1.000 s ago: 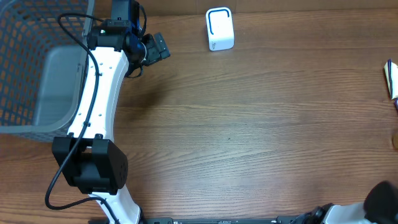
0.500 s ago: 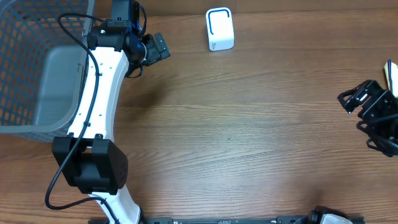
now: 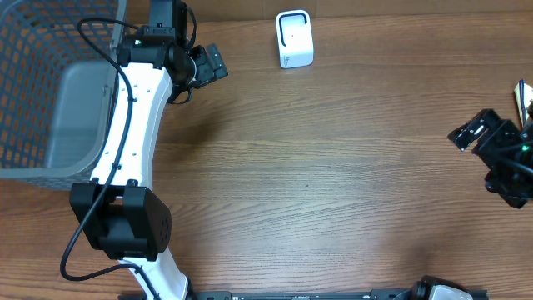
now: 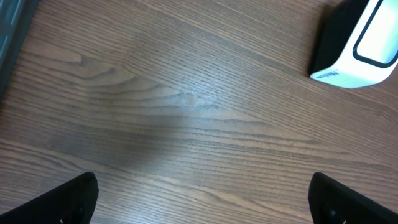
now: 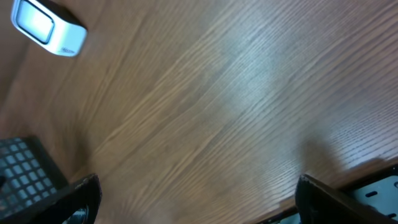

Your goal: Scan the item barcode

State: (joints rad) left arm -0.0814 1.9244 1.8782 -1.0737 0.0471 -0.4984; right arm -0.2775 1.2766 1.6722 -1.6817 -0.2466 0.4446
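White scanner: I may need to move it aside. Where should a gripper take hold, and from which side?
Probably across the two long side walls of the white scanner, coming down from above. It is a boxy block, narrower across than along, standing clear on the table; the open left gripper is nearest.

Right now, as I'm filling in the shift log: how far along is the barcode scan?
Done: nothing yet. Both grippers are open and empty; the left gripper hovers between the basket and the white scanner. In hand: the right gripper is high above the table, not yet close to an item half cut off at the overhead view's right edge, with no grip on it. Left: pick the item up and show its barcode to the scanner.
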